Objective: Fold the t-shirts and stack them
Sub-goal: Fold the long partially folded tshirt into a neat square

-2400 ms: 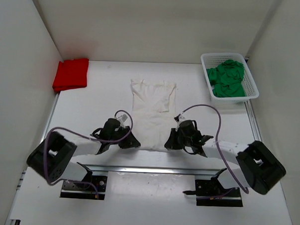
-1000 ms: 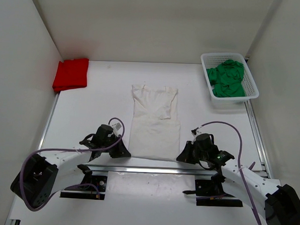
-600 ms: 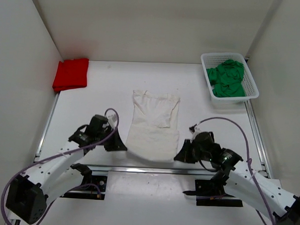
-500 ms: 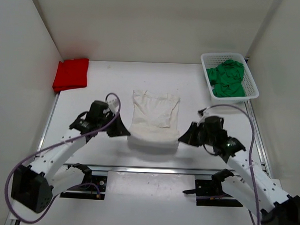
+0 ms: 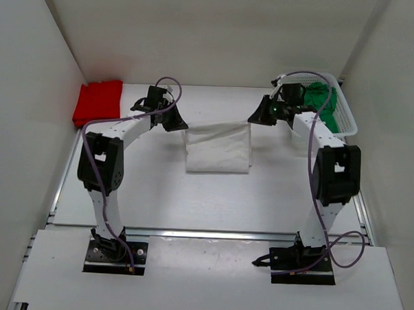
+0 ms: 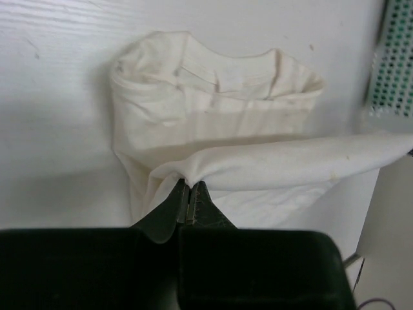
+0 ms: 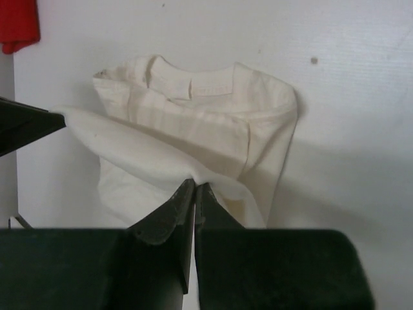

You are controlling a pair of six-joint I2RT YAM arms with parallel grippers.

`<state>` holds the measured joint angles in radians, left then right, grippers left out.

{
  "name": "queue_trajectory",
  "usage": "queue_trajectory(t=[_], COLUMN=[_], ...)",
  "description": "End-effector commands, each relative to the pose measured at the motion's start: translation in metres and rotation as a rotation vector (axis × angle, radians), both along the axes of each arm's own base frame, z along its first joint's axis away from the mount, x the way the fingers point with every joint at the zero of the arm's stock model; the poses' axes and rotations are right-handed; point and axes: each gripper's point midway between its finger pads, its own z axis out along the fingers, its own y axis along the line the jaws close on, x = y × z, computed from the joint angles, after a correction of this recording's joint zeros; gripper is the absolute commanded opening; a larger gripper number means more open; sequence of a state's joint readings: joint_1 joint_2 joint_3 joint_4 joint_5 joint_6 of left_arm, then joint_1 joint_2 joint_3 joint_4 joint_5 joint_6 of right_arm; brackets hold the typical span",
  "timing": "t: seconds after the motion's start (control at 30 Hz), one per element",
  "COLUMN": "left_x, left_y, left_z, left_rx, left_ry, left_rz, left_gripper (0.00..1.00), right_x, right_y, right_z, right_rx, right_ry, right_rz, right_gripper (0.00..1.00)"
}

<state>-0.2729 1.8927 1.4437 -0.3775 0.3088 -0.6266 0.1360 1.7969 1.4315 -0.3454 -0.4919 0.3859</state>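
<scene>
Both arms stretched far across desk (image 5: 157,187); left claw (image 6: 188,196), right claw (image 7: 194,188) each clamped on raised edge of white t-shirt (image 5: 217,150) at desk middle. Green t-shirt (image 5: 326,109) partly hidden behind right arm

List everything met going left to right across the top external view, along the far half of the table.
Folded red cloth t-shirt → left gripper → white cloth t-shirt, pinched at both corners → right gripper → white plastic mesh basket holding the crumpled green cloth t-shirt.
</scene>
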Motion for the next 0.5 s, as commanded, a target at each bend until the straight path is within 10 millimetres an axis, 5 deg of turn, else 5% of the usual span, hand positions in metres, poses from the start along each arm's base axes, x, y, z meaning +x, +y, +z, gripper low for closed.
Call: queue_trajectory(t=[0.0, 0.07, 0.1, 0.13, 0.2, 0.3, 0.33, 0.43, 0.47], left_x=[0.047, 0.066, 0.073, 0.081, 0.093, 0.095, 0.098, 0.086, 0.078], left_y=[0.030, 0.036, 0.041, 0.039, 0.039, 0.054, 0.061, 0.083, 0.084], left_z=[0.014, 0.007, 0.001, 0.010, 0.018, 0.026, 0.044, 0.054, 0.044], left_rx=[0.003, -0.016, -0.016, -0.030, -0.054, -0.040, -0.046, -0.049, -0.054], left_ry=[-0.071, -0.077, -0.077, -0.104, -0.126, -0.146, -0.199, -0.232, -0.214], left_rz=[0.140, 0.166, 0.180, 0.177, 0.160, 0.193, 0.209, 0.257, 0.258], left_gripper=[0.00, 0.03, 0.05, 0.10, 0.20, 0.41, 0.46, 0.66, 0.73], right_x=[0.045, 0.073, 0.086, 0.091, 0.105, 0.115, 0.113, 0.101, 0.095], right_y=[0.000, 0.000, 0.000, 0.001, 0.006, 0.007, 0.008, 0.005, 0.009], right_z=[-0.004, -0.016, -0.002, -0.016, -0.026, -0.007, 0.000, 0.016, 0.037], right_rx=[0.025, 0.027, 0.034, 0.048, 0.064, 0.023, 0.016, -0.008, -0.004], right_ry=[-0.028, -0.011, -0.054, -0.029, -0.005, -0.046, -0.054, -0.074, -0.121], right_rz=[0.039, 0.014, 0.010, 0.015, 0.017, 0.032, 0.037, 0.039, 0.047], right_gripper=[0.00, 0.00, 0.01, 0.02, 0.18, 0.36, 0.41, 0.52, 0.53])
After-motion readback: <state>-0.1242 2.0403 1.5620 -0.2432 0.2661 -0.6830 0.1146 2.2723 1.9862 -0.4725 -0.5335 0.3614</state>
